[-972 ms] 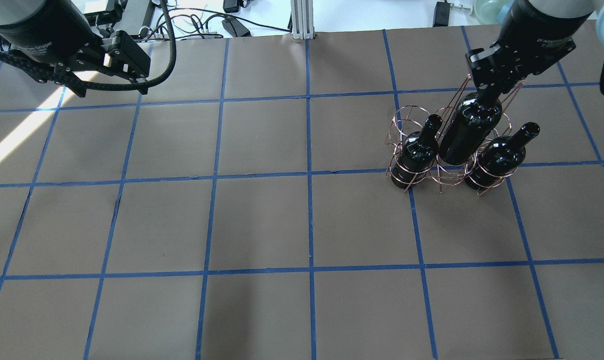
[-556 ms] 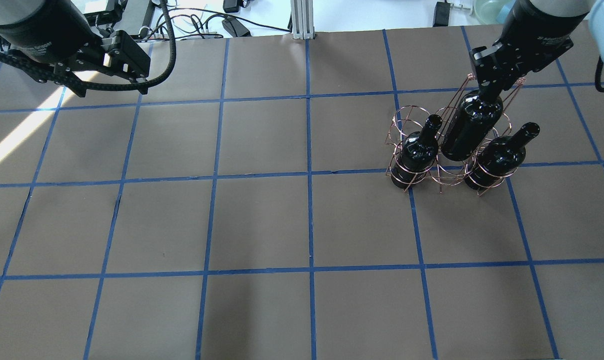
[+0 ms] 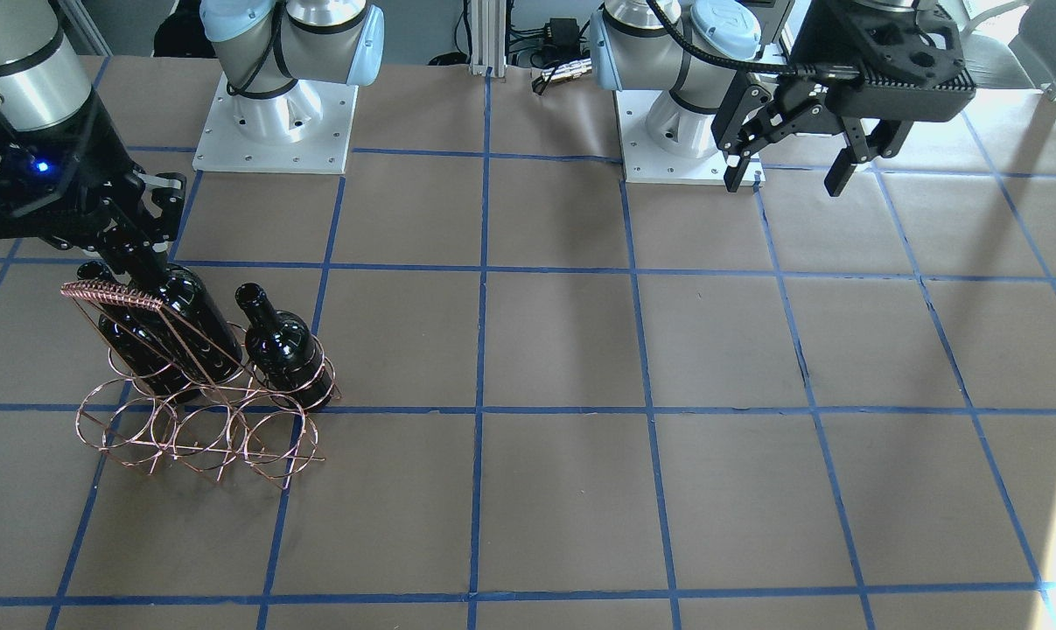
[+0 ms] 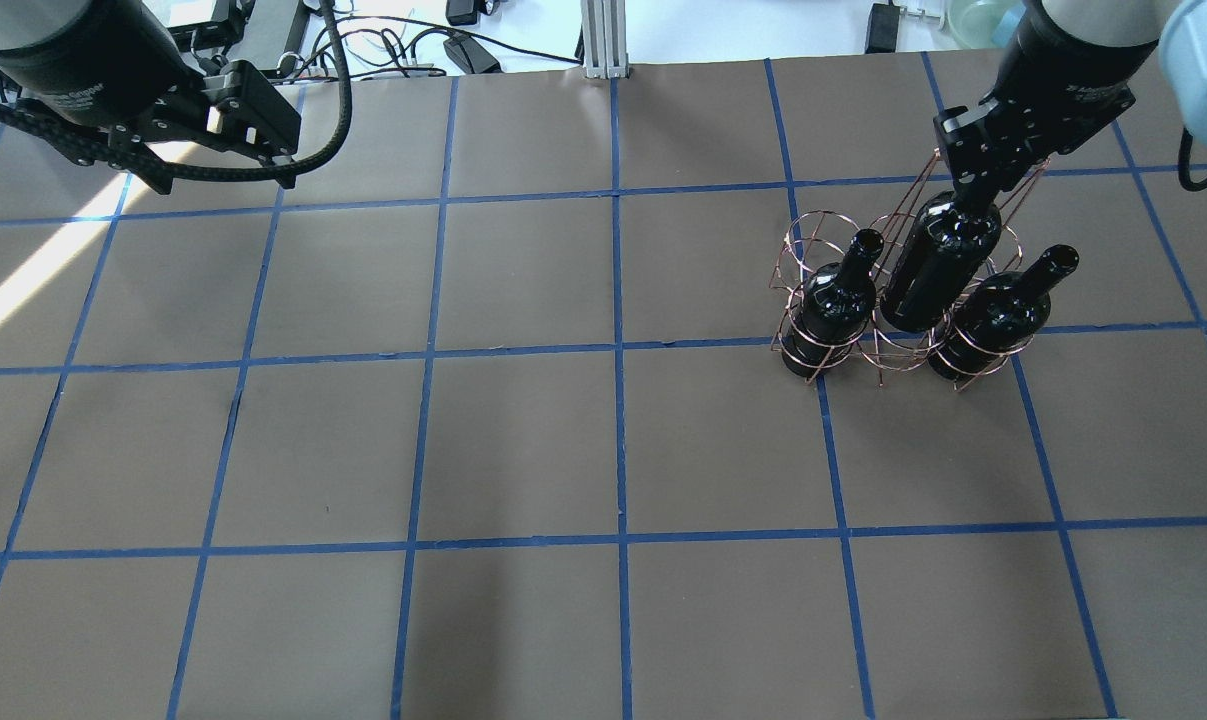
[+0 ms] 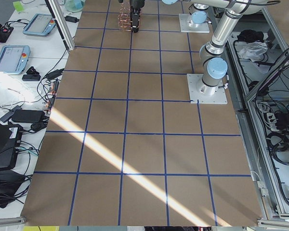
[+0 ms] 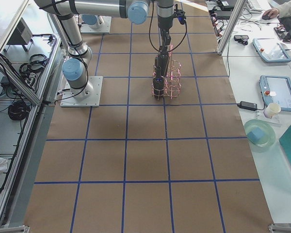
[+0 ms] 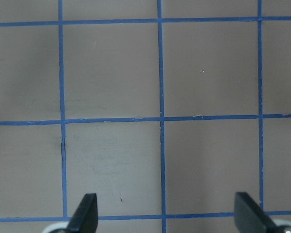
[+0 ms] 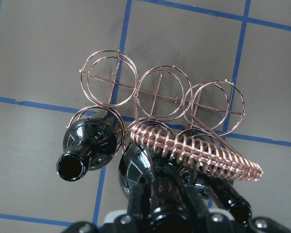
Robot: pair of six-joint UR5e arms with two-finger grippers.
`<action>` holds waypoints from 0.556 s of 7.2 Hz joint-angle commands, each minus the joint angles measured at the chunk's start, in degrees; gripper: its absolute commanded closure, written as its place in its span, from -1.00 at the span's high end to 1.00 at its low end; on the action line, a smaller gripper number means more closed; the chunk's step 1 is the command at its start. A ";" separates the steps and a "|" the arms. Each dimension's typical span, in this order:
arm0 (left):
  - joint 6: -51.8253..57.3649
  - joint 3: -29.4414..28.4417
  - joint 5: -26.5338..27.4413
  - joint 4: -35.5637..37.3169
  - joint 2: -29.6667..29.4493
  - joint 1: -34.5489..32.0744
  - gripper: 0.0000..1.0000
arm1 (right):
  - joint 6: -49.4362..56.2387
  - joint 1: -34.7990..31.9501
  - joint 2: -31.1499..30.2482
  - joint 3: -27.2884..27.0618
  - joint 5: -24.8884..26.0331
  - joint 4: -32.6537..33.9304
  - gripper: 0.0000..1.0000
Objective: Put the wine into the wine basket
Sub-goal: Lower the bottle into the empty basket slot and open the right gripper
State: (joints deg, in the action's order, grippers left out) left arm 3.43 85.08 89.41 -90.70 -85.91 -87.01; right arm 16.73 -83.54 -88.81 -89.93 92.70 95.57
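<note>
We are seeing the right gripper point(image 4: 971, 183) clenching the neck of a bottle point(image 4: 935, 268) and holding it tilted over the basket point(image 4: 809, 236). The basket is standing on the right side of the table point(image 4: 523, 450), toward its far edge from the robot. The bottle's base is sitting inside the middle ring of the row nearer the robot. It is flanked by a left bottle point(image 4: 836, 302) and a right bottle point(image 4: 996, 312), each standing in an end ring. We cannot tell whether the held bottle is touching the table. The basket's coiled handle point(image 8: 199, 154) is running just beside its shoulder. The left gripper point(image 3: 784, 185) is hovering released, fingers spread wide, over bare table at the far left, well apart from the basket.
</note>
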 commanded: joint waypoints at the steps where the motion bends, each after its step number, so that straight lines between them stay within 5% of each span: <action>1: 0.00 0.00 0.06 0.00 0.04 0.00 1.00 | 0.33 -0.05 1.17 -0.25 -0.15 -0.04 -1.00; 4: 0.00 0.00 -0.02 0.00 0.04 0.00 1.00 | 0.24 0.04 2.68 -5.05 -0.15 5.82 -1.00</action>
State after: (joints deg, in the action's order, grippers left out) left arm 3.43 85.08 89.45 -90.70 -85.87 -87.01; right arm 16.99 -83.51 -86.43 -92.34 92.56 98.04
